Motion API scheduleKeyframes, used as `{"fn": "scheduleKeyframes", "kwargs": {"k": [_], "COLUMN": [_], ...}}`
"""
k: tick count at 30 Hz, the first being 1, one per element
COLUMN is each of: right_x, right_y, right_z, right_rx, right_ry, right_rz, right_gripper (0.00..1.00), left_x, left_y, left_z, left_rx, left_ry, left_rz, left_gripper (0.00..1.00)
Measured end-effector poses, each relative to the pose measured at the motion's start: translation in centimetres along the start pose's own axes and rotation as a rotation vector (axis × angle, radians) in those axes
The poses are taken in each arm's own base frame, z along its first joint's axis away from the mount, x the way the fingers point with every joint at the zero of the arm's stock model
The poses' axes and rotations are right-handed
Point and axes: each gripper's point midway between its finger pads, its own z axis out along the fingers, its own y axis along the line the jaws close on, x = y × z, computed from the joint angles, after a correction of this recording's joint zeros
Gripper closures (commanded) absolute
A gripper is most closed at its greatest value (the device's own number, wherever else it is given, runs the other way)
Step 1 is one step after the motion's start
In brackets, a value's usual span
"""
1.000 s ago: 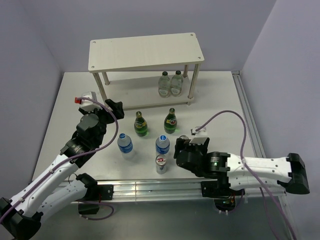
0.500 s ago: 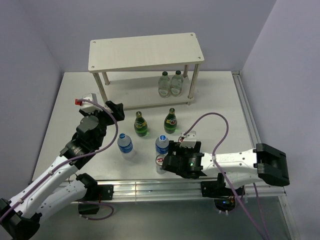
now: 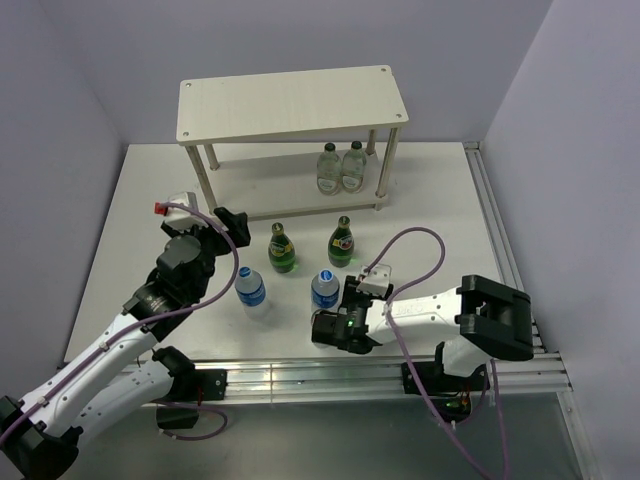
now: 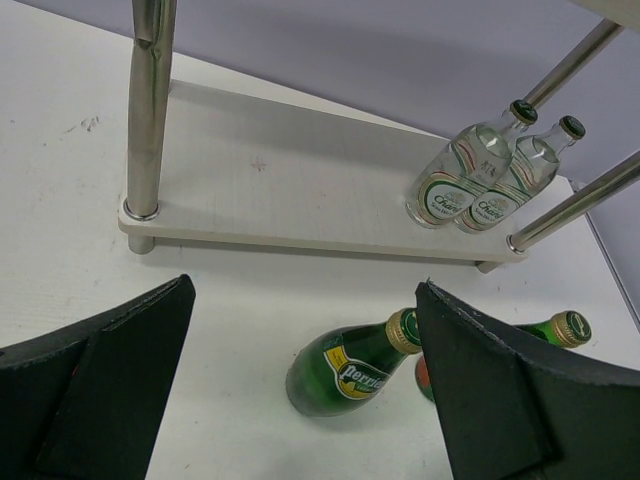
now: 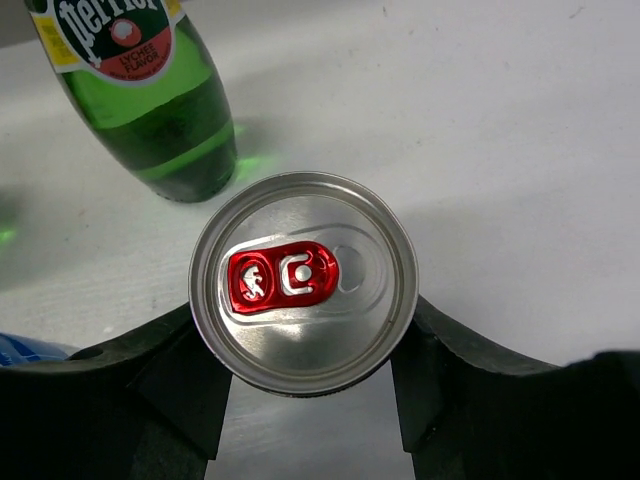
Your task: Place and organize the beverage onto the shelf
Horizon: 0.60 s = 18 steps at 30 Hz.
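At the near table edge, the R gripper point(image 3: 330, 328) is clamped tight on the slim metal can with a red pull-tab point(image 5: 303, 282), one black finger point(image 5: 180, 385) each side just below the rim. The can stands upright on the white table point(image 3: 440, 200), not yet lifted. The L gripper point(image 4: 300, 400) hangs w/ jaws spread wide, holding nothing, facing the shelf's lower board.

Risks, as I judge them: smooth round metal + narrow pads means the can may twist or slide down once raised, esp. if the wrist tilts. A clear plastic bottle with blue cap point(image 3: 325, 289) stands just beside the can on its far side. A dark green glass bottle with yellow-red label point(image 3: 342, 243) is near, behind that. A straight push fwd w/o enough height would prob. knock one over, and a toppled bottle could roll.

Around: a second green glass bottle point(image 3: 282, 250) and a second blue-capped plastic bottle point(image 3: 250, 290) stand further left, nearer the L arm. The low two-tier pale wood shelf point(image 3: 290, 100) sits at the far side, well apart from the can. Its top board has nothing on it. Its lower board carries two clear glass bottles with green-red labels point(image 4: 490, 175) toward the right end, side by side, close or touching. The lower tier looks mostly free but the thin legs point(image 4: 148, 100) narrow the entry, so the top board seems the easier drop.
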Motion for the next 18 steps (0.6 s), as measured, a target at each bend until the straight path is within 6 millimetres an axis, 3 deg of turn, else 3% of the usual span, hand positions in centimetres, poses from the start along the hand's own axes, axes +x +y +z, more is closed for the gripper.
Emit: {"fn": "scheduleKeyframes", "kwargs": {"k": [2, 4, 8, 10, 13, 18], "right_x": [-0.3, -1.0, -4.4, -7.4, -13.4, -23.4], "right_y": [-0.3, -0.5, 0.3, 1.7, 3.5, 4.3], "right_z": [-0.1, -0.3, -1.6, -2.7, -4.7, -6.7], "right_rx": [0.023, 0.045, 0.052, 0.02, -0.052, -0.191], "right_ry": [-0.001, -0.002, -0.013, -0.016, -0.025, -0.08], "right_rz": [0.004, 0.005, 0.053, 0.103, 0.177, 0.224], "right_gripper": [0.93, 0.95, 0.97, 0.99, 1.0, 1.0], "left_x": [0.1, 0.2, 0.1, 0.1, 0.1, 0.1], "left_y": [0.1, 0.1, 0.2, 0.2, 0.2, 0.2], "left_z": [0.0, 0.0, -0.1, -0.1, -0.1, -0.1], "left_rx": [-0.001, -0.003, -0.005, -0.005, -0.004, -0.004], "left_ry": [0.003, 0.004, -0.001, -0.002, -0.001, -0.002], "left_rz": [0.002, 0.004, 0.002, 0.001, 0.001, 0.001], "left_gripper": [0.01, 0.01, 0.01, 0.01, 0.01, 0.01]}}
